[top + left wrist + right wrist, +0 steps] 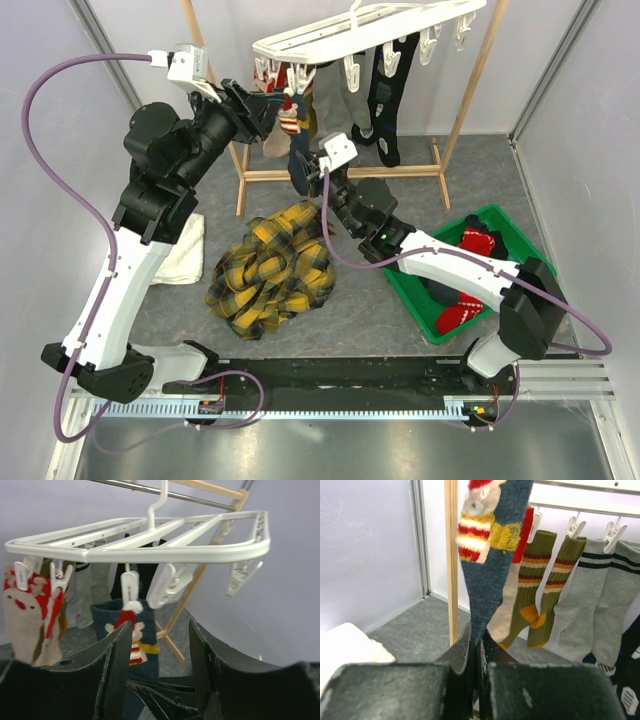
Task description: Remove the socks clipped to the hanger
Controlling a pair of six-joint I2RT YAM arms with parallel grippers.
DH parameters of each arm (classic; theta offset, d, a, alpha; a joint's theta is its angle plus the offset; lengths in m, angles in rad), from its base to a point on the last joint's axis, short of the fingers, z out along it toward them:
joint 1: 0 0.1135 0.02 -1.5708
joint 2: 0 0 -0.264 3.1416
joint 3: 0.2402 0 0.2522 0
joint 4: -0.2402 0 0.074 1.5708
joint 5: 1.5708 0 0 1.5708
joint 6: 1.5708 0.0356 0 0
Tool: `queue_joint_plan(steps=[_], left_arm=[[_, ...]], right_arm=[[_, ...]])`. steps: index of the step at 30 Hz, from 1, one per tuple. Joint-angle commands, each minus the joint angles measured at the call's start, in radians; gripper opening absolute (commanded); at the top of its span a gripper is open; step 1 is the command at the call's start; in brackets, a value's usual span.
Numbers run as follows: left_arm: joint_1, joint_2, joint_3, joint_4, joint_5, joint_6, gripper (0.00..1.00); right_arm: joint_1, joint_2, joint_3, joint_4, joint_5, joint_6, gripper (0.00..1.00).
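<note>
Green bin (pixel 408 298) holds red socks (pixel 479 241) — right tool (pixel 475 640) pinches navy sock (pixel 487 575), left tool (pixel 160 625) agape.

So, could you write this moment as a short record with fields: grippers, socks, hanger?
left gripper: open, close before the clip on the navy sock
right gripper: shut on the navy sock's lower end
navy sock: hangs from the hanger, apparently clipped
olive socks, grey socks: clipped to the hanger
green bin: holds red socks
</note>
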Motion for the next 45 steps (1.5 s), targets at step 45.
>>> queue_joint_plan(steps=[45], left_arm=[[-0.092,0.245,0.172,0.042,-0.237,0.423,0.62]], right_arm=[[0.151,0.181,0.182,0.161,0.346,-0.222,0.0]])
